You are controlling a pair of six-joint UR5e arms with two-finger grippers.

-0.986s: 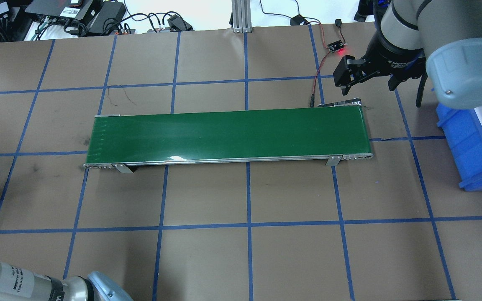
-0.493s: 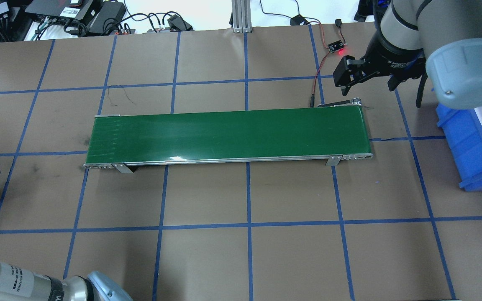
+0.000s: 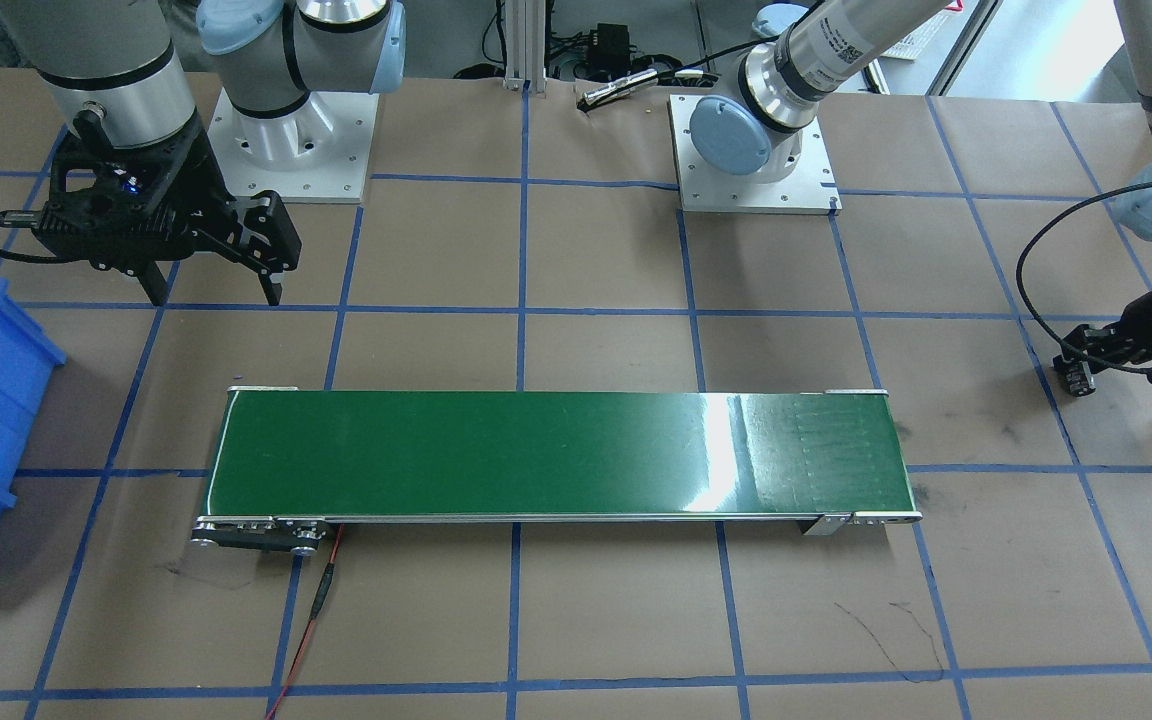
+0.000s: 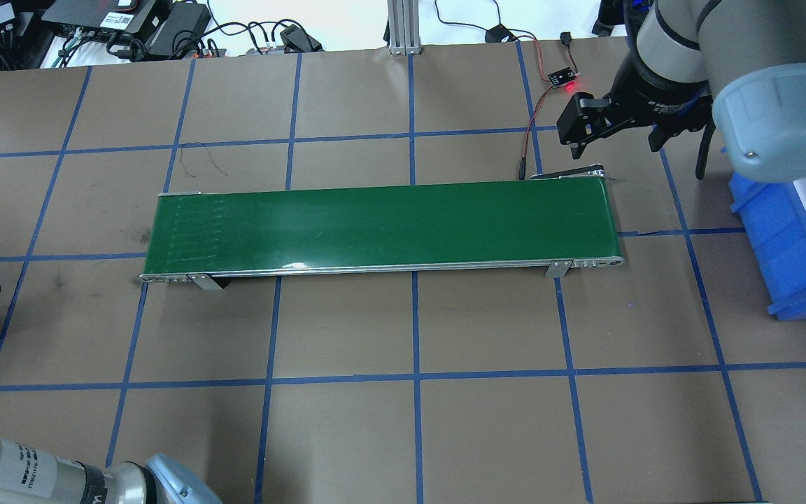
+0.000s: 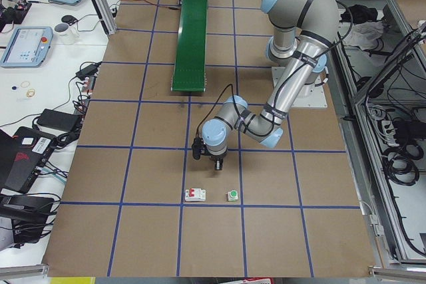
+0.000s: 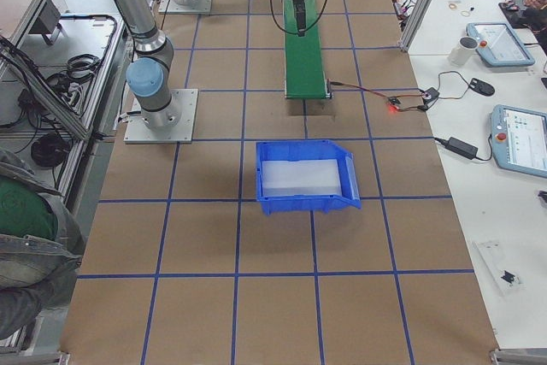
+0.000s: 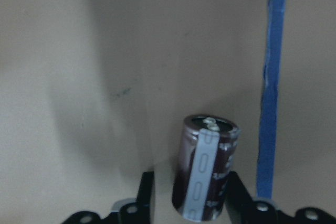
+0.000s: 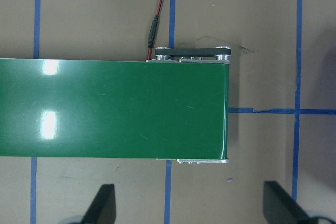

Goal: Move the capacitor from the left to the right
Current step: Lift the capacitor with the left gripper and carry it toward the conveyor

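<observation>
Two arms at work on one transfer. Showing the brown gridded table (image 4: 347, 434), with the green conveyor belt (image 4: 382, 227) across mid-frame of the overhead view and the blue bin (image 4: 781, 245) at its right edge. Holding the right gripper (image 3: 211, 288) wide open and empty at upper left of the front-facing view, near the belt's end. Closing the left gripper (image 7: 190, 179) on the capacitor (image 7: 206, 171), low and right of centre in the left wrist view, well apart from the belt. Advising, for the carry: gripping firmly, travelling level toward the belt, lowering fully before letting go, preventing a roll.
</observation>
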